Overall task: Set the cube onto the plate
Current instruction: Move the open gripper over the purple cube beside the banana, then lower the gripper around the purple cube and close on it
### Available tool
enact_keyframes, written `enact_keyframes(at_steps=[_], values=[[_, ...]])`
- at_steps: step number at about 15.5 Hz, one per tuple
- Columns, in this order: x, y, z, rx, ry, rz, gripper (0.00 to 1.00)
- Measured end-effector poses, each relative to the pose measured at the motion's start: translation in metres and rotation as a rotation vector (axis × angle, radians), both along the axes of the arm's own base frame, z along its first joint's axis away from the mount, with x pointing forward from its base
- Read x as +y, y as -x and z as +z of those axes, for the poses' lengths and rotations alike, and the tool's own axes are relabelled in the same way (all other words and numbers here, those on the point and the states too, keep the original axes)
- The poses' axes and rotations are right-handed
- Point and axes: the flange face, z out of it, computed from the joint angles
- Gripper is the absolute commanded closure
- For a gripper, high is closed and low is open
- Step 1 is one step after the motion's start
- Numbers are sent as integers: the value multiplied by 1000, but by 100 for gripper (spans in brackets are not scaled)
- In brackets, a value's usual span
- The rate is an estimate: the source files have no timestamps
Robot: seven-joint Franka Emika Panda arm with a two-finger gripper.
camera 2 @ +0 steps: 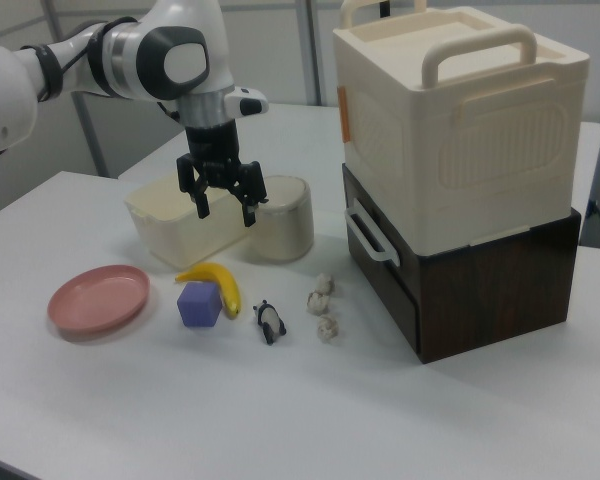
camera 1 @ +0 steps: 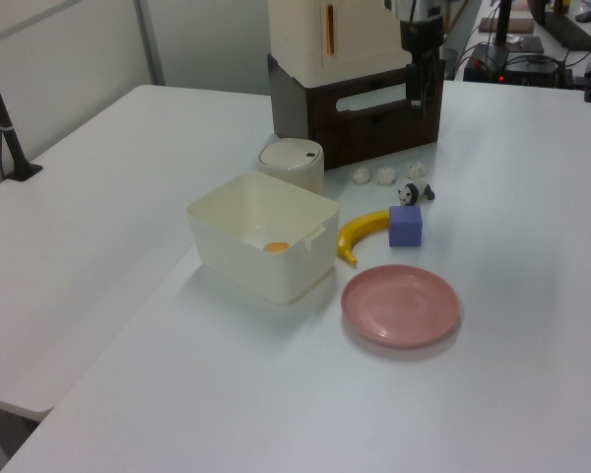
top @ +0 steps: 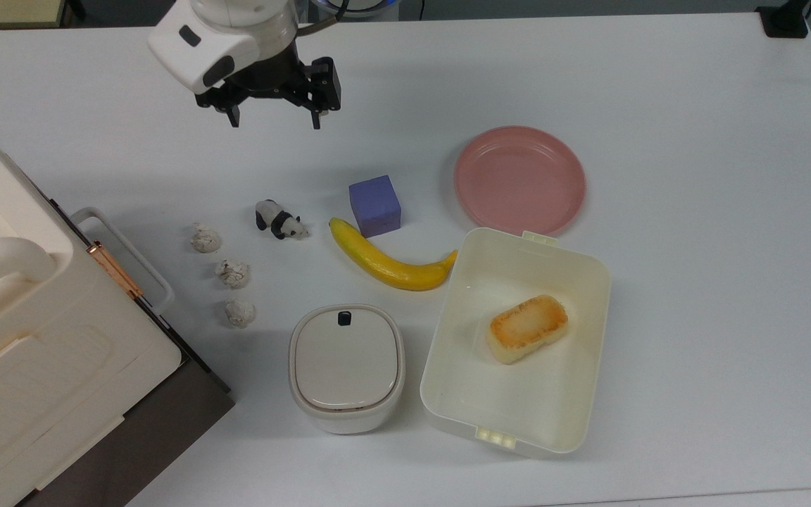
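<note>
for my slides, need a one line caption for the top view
Open gripper hovers above the table, apart from the purple cube lying beside a banana and the pink plate.

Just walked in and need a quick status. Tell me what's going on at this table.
A robot arm is going after the cube to put it on the plate. Its gripper hangs open and empty above the table, off to the top view's upper left of the cube. The cube sits untouched on the table beside a banana, and the plate is bare.

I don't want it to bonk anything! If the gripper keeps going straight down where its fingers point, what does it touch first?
Probably just bare table; the open gripper hangs apart from the cube.
</note>
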Motion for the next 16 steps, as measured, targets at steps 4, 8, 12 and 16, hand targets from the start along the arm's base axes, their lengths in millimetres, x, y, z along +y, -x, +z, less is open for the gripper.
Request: enact_keyframes(at_steps=[4,8,12,16], values=[[16,-3,-14,25,-6,63,0],[67,-14,-64,84,-6,145,0],[104,-24,-115,66,41,196,0],[124,-22,-157,100,71,230,3]])
